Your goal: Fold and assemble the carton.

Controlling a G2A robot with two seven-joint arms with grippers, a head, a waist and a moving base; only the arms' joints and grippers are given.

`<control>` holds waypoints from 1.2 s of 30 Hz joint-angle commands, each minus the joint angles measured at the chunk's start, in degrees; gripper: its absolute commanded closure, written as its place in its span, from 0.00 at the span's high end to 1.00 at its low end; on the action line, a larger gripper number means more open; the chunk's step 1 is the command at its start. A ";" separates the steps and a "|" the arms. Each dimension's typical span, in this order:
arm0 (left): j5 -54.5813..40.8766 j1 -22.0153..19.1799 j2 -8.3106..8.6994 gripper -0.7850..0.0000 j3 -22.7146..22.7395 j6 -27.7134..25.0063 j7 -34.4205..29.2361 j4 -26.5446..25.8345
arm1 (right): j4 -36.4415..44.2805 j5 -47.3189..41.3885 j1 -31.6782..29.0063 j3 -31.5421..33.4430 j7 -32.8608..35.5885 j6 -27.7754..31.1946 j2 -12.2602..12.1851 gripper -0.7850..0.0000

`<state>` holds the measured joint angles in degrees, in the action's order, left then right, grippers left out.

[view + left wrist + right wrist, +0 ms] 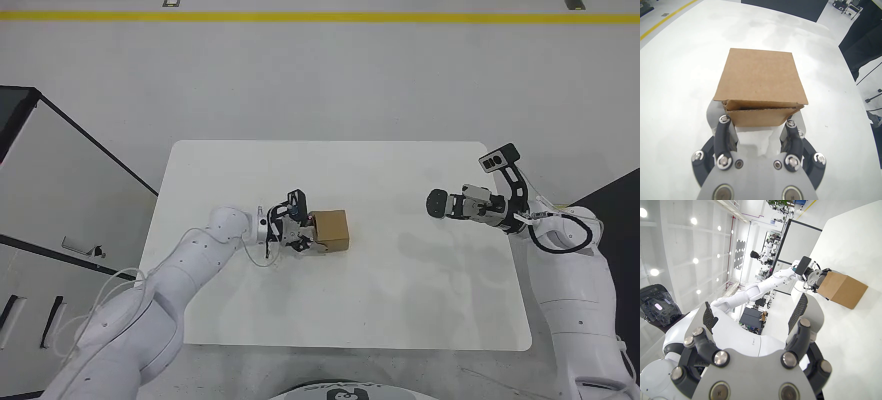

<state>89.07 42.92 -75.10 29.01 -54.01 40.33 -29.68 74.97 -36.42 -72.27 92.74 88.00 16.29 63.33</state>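
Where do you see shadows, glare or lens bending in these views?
Top view: even light, the carton casts only a faint shadow on the table. Left wrist view: the wide lens curves the table's far edge; grey patches mottle its top. Right wrist view: ceiling lamps glare; straight lines bow.

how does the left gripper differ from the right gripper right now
The left gripper has its fingers around the carton's flap end; the right gripper's fingers are spread with nothing between them. The left gripper sits low on the table, against the carton; the right gripper hangs apart from the carton, toward the table's opposite side. Both are the same two-fingered build.
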 commanded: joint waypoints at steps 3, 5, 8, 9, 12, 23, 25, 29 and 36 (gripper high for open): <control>0.20 -0.06 -0.15 1.00 -0.07 0.08 0.82 0.86 | 0.00 0.00 0.00 0.00 0.00 0.00 0.00 1.00; 0.36 -0.01 -0.12 1.00 -0.05 0.16 1.57 1.12 | 0.00 0.00 0.00 0.00 0.00 0.00 0.00 1.00; 0.70 0.15 0.11 1.00 0.05 0.35 2.95 1.53 | 0.00 0.00 0.00 0.00 0.00 0.00 0.00 1.00; 0.81 0.22 0.22 1.00 0.12 0.45 3.47 1.63 | 0.00 0.00 0.00 0.00 0.00 0.00 0.00 1.00; 1.37 0.42 0.67 1.00 0.32 0.81 4.83 1.94 | 0.00 0.00 0.00 0.00 0.00 0.00 0.00 1.00; 4.39 1.22 4.58 1.00 2.43 1.18 10.89 0.65 | 0.00 0.00 0.00 0.00 0.00 0.00 0.00 1.00; 4.79 1.57 5.72 1.00 3.15 1.33 11.27 -0.65 | 0.00 0.00 0.00 0.00 0.00 0.00 0.00 1.00; 4.01 2.92 8.42 1.00 5.38 1.02 10.96 -5.21 | 0.00 0.00 0.00 0.00 0.00 0.00 0.00 1.00; 2.33 7.06 14.22 1.00 12.22 -1.74 8.08 -16.08 | 0.00 0.00 0.00 0.00 0.00 0.00 0.00 1.00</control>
<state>91.49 49.23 -61.74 40.05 -55.31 48.94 -43.98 74.97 -36.42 -72.27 92.74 88.00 16.29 63.33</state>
